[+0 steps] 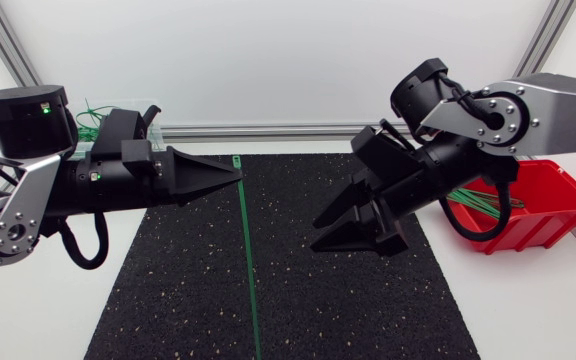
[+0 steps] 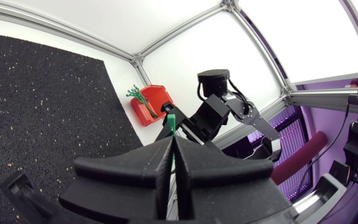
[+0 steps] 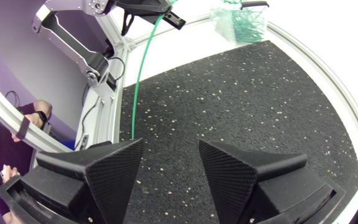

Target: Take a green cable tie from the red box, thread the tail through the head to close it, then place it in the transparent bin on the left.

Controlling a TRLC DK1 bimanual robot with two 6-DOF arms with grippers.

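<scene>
My left gripper (image 1: pixel 236 178) is shut on a green cable tie (image 1: pixel 247 262) near its head. The tie hangs straight down over the black mat (image 1: pixel 368 300). In the left wrist view the tie's head (image 2: pixel 172 122) sticks out past the closed fingertips of that gripper (image 2: pixel 172 142). My right gripper (image 1: pixel 318 233) stands open a short way to the right of the tie, holding nothing. From the right wrist the open gripper (image 3: pixel 166 155) faces the hanging tie (image 3: pixel 142 71). The red box (image 1: pixel 530 205) with more green ties sits at the right. The transparent bin (image 1: pixel 118 115) is behind my left arm.
The mat covers the table's middle, with white table surface on both sides. An aluminium frame rail (image 1: pixel 268 130) runs along the back edge. The bin (image 3: pixel 238 22) holds several closed green ties.
</scene>
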